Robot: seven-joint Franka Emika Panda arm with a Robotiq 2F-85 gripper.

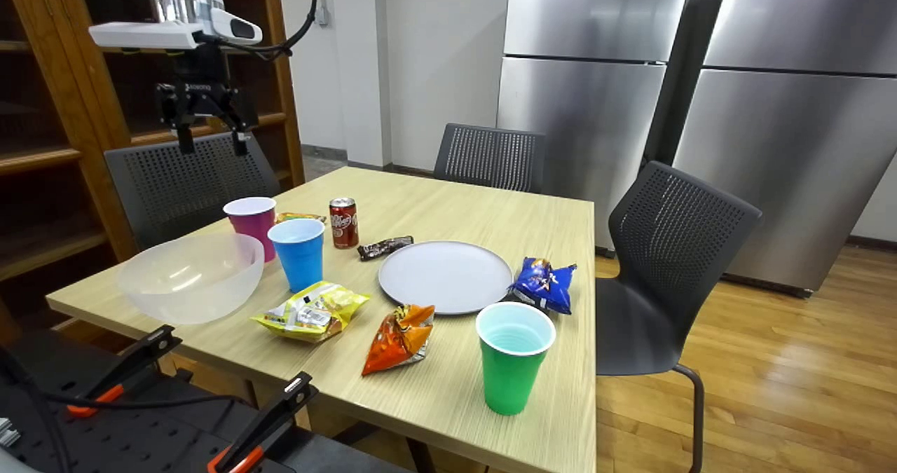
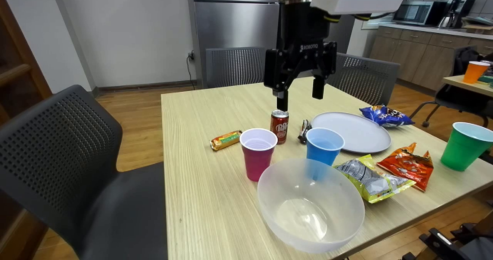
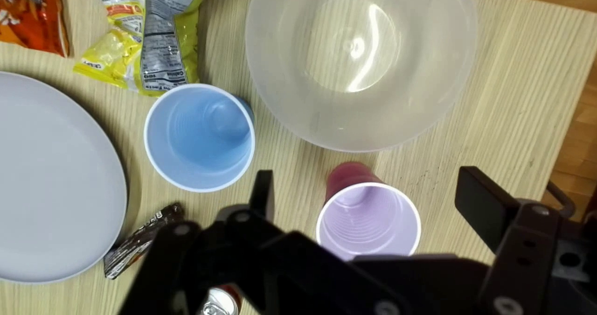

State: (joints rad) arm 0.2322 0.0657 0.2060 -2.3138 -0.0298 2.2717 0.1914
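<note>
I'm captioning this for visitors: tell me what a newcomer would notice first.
Probably the black gripper, open and empty above the table. Next come the purple cup and blue cup beside the frosted bowl, and the green cup near the table's edge. The pale plate lies between a blue snack bag and a dark-wrapped bar.

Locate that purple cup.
In the wrist view, the purple cup shows right of centre, just lower in the picture than the frosted bowl and to the right of the blue cup.
</note>
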